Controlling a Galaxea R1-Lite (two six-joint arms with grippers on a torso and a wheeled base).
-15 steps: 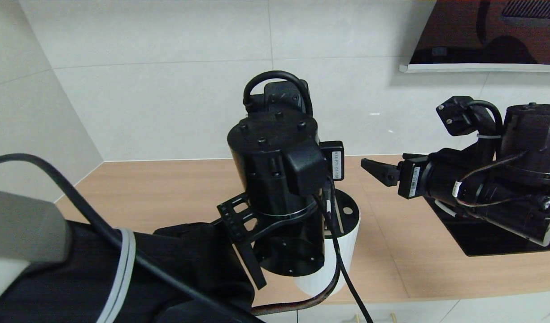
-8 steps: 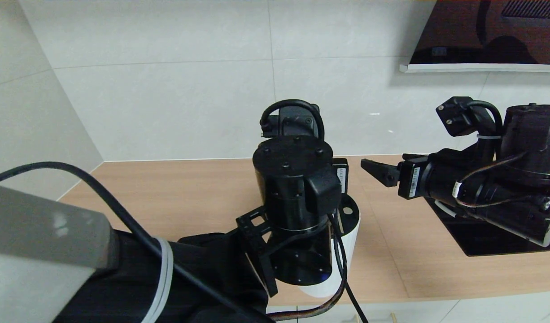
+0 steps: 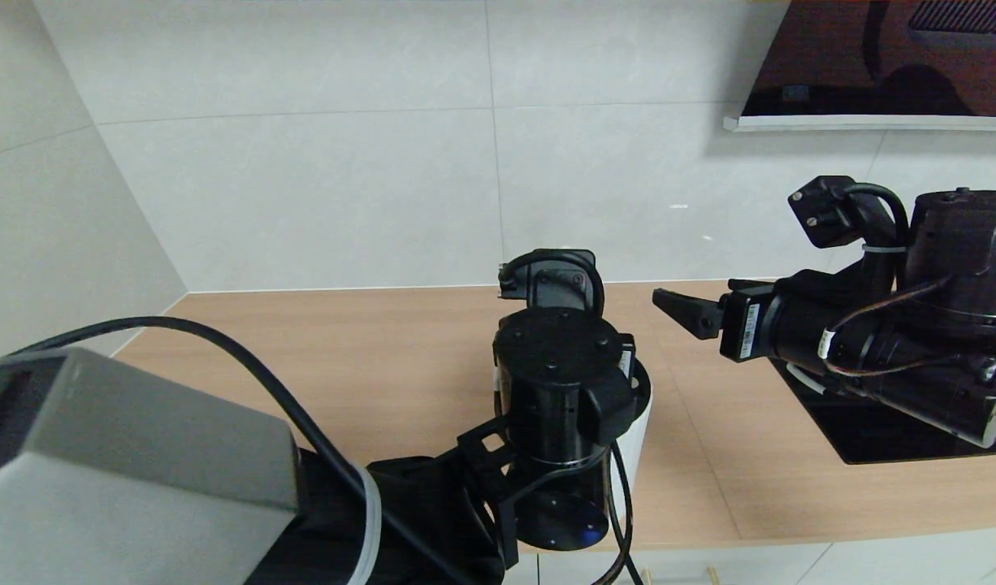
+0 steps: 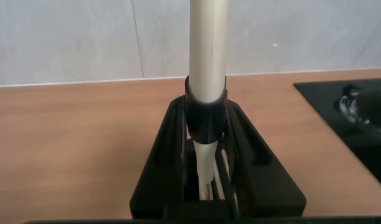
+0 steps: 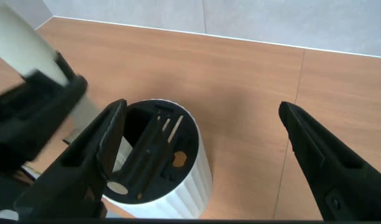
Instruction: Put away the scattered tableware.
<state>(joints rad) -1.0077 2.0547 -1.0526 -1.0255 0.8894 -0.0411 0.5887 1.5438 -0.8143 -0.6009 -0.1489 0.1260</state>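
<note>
**Cream handle pinched over the white holder**

Head view: On the wooden counter (image 3: 344, 366), a white holder (image 3: 638, 439) stands at 6 o'clock near the front edge, mostly hidden under the left arm's wrist. The right gripper (image 3: 678, 309) hovers at about 2 o'clock from the holder, clear of it. A black cooktop (image 3: 896, 439) lies at 3 o'clock.

Left wrist view: The left gripper (image 4: 206, 152) is pressed together on a cream-handled utensil (image 4: 207, 43), its black fingers on either side of the upright shaft just below a black collar.

Right wrist view: The right claw's two fingers are spread wide and hold nothing. The ribbed holder, with its black slotted insert, sits beneath and between them. The utensil slants down to the holder's rim, where its lower end is partly hidden.
</note>
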